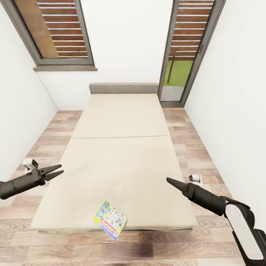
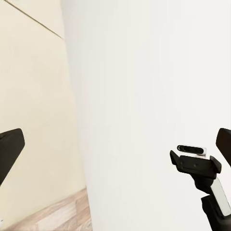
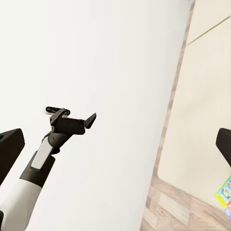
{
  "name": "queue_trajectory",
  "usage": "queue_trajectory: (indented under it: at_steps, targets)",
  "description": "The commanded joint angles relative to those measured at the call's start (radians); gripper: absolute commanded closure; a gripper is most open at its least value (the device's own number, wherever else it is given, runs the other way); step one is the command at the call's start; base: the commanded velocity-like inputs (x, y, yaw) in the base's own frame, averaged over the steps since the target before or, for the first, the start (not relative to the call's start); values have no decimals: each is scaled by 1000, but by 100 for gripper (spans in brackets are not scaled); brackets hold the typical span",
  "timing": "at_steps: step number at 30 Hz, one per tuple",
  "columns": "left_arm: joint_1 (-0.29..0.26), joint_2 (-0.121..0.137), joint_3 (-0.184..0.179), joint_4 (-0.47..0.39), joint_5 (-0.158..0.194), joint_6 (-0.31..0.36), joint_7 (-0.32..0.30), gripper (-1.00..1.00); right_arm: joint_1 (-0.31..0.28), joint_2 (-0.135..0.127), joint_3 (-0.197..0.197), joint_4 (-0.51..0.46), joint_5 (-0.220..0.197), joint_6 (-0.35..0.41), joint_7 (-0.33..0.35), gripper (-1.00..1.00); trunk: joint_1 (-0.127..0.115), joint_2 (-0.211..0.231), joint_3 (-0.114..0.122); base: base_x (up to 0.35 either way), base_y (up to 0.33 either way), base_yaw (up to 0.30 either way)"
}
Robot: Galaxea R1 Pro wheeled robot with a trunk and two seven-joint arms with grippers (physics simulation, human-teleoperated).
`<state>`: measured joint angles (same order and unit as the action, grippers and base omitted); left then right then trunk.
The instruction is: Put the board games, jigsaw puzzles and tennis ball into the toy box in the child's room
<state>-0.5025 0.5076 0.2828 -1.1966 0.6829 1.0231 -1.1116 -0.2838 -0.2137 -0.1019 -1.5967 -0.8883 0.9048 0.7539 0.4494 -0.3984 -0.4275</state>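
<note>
At the bed's point(image 1: 122, 147) near edge lies one board game point(image 1: 110, 220) — flat, one corner hanging past the mattress, its long axis running diagonally toward the bed's near right corner. You hold both arms out wide of the bed, probably to keep the approach clear. Your left gripper point(image 1: 55, 171) has its fingers apart; your right gripper point(image 1: 171, 180) has its fingers apart too — neither carries anything.
</note>
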Motion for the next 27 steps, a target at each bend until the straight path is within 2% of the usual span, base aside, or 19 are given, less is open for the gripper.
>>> queue_trajectory:
  at_steps: [1, 27]
  targets:
    - [-1, 0, 0, 0, 0, 5, -3, -100, -1, 0, -1, 0, 0, 5, 2, -100, 1, -2, 0, 0, 0, 0]
    - [-1, -1, -7, -3, 0, 5, -3, -100, -1, 13, 0, 0, 1, 6, -12, -100, 1, -2, 43, 0, 0, 0]
